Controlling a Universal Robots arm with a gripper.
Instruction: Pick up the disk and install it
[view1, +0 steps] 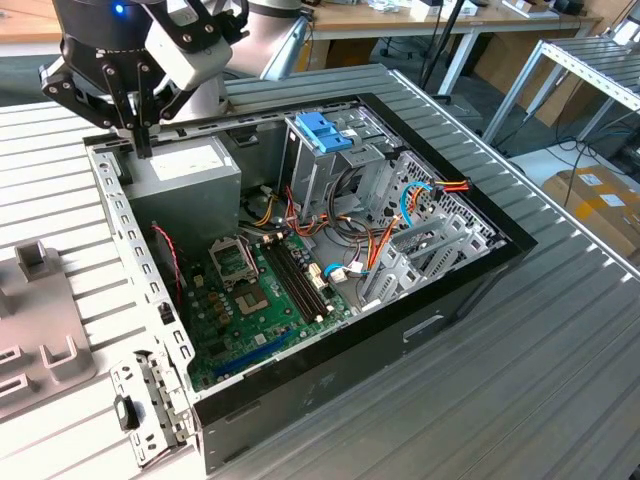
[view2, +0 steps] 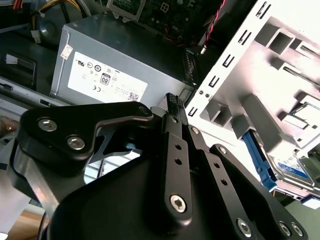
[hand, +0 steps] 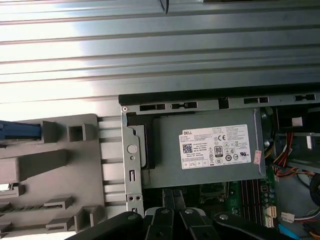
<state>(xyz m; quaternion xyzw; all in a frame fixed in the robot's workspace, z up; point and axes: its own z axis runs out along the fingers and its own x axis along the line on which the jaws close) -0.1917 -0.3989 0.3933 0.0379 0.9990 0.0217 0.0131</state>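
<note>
My tool (view2: 172, 100), fingers (view2: 175, 135) pressed together on nothing, hangs over the power supply (view2: 107, 65) just inside the case wall (view2: 235, 55), and the disk (view2: 292, 167) lies beyond that wall in the grey holder (view2: 295, 80) on the counter (view1: 560, 380) (its blue rail (view2: 260, 160) seems square to the wall).

Exterior view sits high and off to one side, looking down at a slant across the table (view1: 520, 380) onto the whole open computer case (view1: 400, 330), far enough back to catch the arm at the exterior view's left. First wrist view stares straight down, close over the power supply (hand: 210, 150) and the grey fixture (hand: 55, 165) beside the case. Second wrist view rides tight behind the gripper (view2: 172, 102), peering slantwise along its links at power supply and fixture, common ground for all three
</note>
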